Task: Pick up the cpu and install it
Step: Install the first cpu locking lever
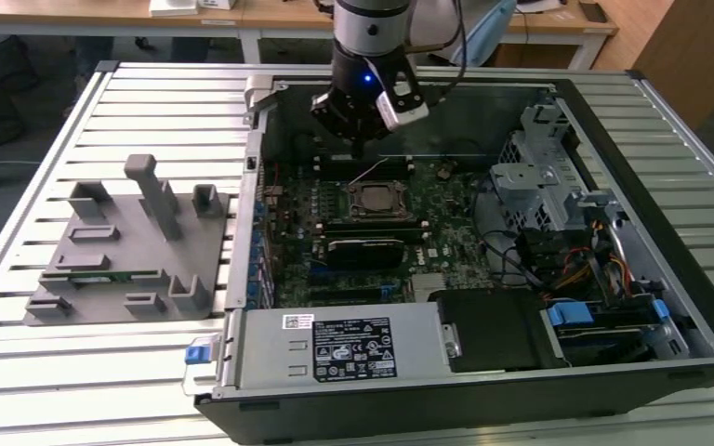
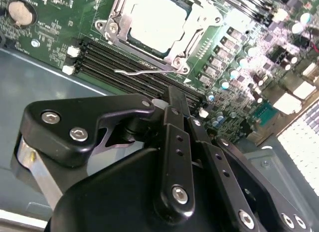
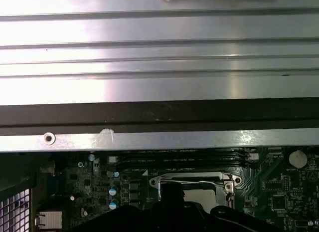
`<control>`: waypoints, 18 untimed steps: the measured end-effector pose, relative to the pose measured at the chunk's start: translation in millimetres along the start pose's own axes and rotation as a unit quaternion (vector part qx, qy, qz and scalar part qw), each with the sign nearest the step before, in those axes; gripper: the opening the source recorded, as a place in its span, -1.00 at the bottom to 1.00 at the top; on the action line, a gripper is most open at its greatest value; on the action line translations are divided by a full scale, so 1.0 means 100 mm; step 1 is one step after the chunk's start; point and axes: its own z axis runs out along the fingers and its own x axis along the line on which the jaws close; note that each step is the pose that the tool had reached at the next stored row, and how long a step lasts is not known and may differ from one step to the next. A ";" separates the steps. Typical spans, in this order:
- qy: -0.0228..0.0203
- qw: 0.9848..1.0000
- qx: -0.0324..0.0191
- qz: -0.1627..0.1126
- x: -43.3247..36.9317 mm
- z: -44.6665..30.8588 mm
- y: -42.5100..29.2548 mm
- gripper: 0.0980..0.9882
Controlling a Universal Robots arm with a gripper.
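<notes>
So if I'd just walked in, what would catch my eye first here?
Probably the open computer case lying on the slatted table, its green motherboard exposed. The arm's black gripper hangs over the board's far end, just beyond the socket, where the silvery cpu already sits in its metal frame. On the exterior view's left stands a grey fixture of blocks and posts.

The Universal Robots arm (image 1: 370, 32) hangs vertically, wrist pointing straight down. Below it the black gripper (image 1: 357, 149) points downward; in the second wrist view its fingers (image 2: 175, 123) lie pressed together, nothing between them.
</notes>
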 end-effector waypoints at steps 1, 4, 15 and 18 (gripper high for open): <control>0.000 1.000 0.000 -0.006 0.000 0.007 0.000 -0.98; -0.002 1.000 0.001 -0.012 -0.002 0.033 -0.002 -0.98; -0.005 1.000 0.001 -0.014 -0.145 0.086 -0.002 -0.98; -0.005 1.000 0.001 -0.015 -0.168 0.106 -0.002 -0.98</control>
